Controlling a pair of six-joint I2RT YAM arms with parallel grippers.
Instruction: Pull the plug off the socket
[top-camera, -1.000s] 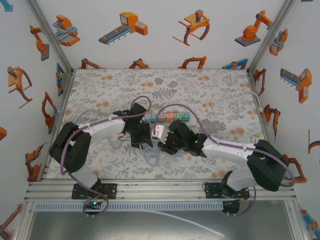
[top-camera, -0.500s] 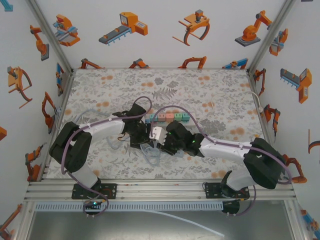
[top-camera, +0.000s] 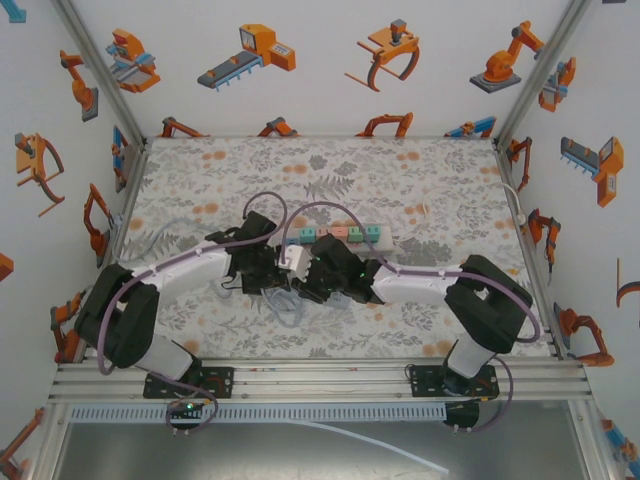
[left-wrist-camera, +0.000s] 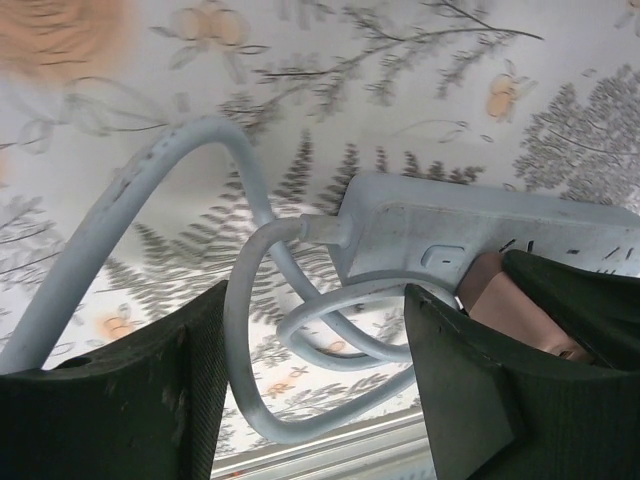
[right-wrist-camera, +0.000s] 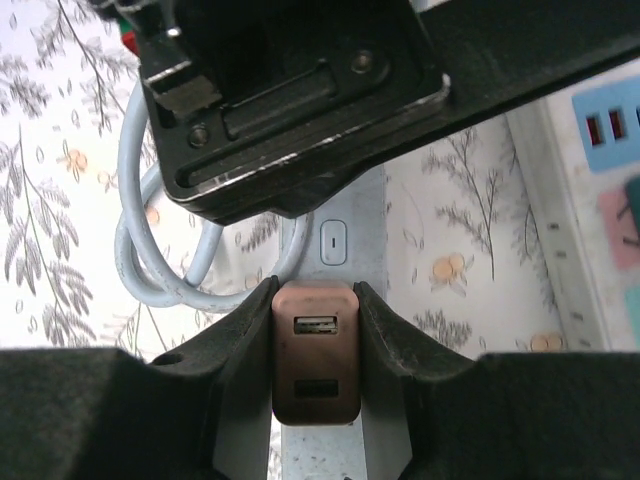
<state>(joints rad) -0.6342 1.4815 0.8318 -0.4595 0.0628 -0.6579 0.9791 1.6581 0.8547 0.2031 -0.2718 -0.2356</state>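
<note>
Plug (right-wrist-camera: 315, 350) looks still seated in the socket strip (right-wrist-camera: 335, 225), my right gripper (right-wrist-camera: 315, 300) clenched around it, but my left gripper (left-wrist-camera: 315, 335) at the strip's corded end has just released and the strip has slid left with both arms, so I judge it needs bracing before I pull.

place: robot lab cell | evidence: aluminium frame (top-camera: 320, 372), robot-print walls (top-camera: 320, 100), floral tabletop (top-camera: 420, 180)

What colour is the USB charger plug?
The USB charger plug is coppery pink, clearest in the right wrist view.
</note>
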